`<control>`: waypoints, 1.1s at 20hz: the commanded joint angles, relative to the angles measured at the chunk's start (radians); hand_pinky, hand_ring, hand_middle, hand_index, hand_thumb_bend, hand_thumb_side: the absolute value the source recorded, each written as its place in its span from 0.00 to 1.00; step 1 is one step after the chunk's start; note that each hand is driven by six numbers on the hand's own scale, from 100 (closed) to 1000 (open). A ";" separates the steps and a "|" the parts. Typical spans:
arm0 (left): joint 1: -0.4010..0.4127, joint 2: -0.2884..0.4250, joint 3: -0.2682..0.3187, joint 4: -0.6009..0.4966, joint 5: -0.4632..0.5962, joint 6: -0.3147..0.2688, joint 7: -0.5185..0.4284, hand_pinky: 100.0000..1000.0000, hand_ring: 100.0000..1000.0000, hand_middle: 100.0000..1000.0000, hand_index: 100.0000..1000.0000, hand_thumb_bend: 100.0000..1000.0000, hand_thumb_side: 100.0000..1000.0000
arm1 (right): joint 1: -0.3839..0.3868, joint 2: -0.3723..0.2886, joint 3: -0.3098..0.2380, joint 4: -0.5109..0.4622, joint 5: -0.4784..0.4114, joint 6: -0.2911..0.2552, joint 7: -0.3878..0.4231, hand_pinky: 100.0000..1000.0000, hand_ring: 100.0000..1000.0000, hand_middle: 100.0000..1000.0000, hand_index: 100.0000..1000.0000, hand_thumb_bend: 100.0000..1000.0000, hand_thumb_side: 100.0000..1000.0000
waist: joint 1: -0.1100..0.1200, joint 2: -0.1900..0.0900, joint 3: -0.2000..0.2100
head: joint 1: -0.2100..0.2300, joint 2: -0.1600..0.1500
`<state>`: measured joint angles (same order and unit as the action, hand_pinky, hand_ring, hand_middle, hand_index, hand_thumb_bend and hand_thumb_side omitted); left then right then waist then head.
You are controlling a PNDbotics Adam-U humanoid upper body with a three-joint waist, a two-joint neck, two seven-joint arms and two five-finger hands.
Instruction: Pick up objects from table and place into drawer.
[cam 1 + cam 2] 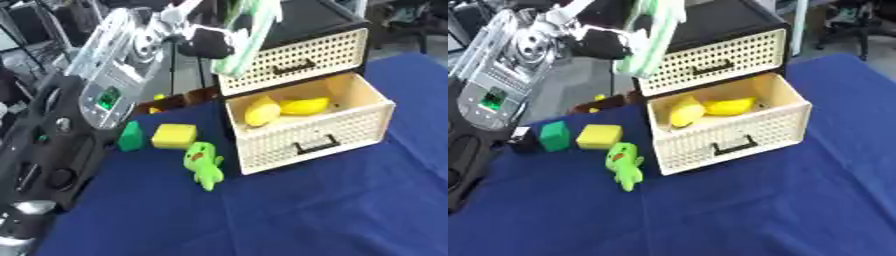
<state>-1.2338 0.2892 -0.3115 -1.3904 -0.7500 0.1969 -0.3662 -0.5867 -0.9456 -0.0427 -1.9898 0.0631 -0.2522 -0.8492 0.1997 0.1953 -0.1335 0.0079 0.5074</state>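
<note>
Item held: a long pale green and white thing [651,37], raised in front of the cabinet's upper left part. It hangs tilted from your left hand [605,44]; you cannot tell from the blur how the fingers sit on it. It looks light and rigid, so hold it near the middle to stop it swinging.

Items on the blue table [332,210], left of the drawer:
- Green toy figure [204,165], lying flat, probably soft and light. Take it round the body.
- Yellow block [174,136], squarish, possibly a sponge. Pinch its opposite sides.
- Green block [554,136], small and upright, just beside the yellow one. Grip its flat faces.

Drawer [306,135]: lower one pulled open, two yellow things [282,108] already inside, room left at the right end.

Right hand: not shown.
</note>
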 commanded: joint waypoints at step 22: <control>-0.014 -0.075 0.060 0.260 -0.142 -0.225 0.286 0.09 0.37 0.40 0.56 0.18 0.26 | -0.066 0.005 0.006 -0.010 -0.027 -0.007 0.020 0.51 0.61 0.54 0.75 0.00 0.89 | 0.025 0.039 -0.051 | 0.031 -0.071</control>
<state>-1.2319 0.2015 -0.2686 -1.1321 -0.8795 -0.0190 -0.0971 -0.6347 -0.9239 -0.0307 -1.9898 0.0451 -0.2582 -0.8315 0.2383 0.2493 -0.1845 0.0348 0.4458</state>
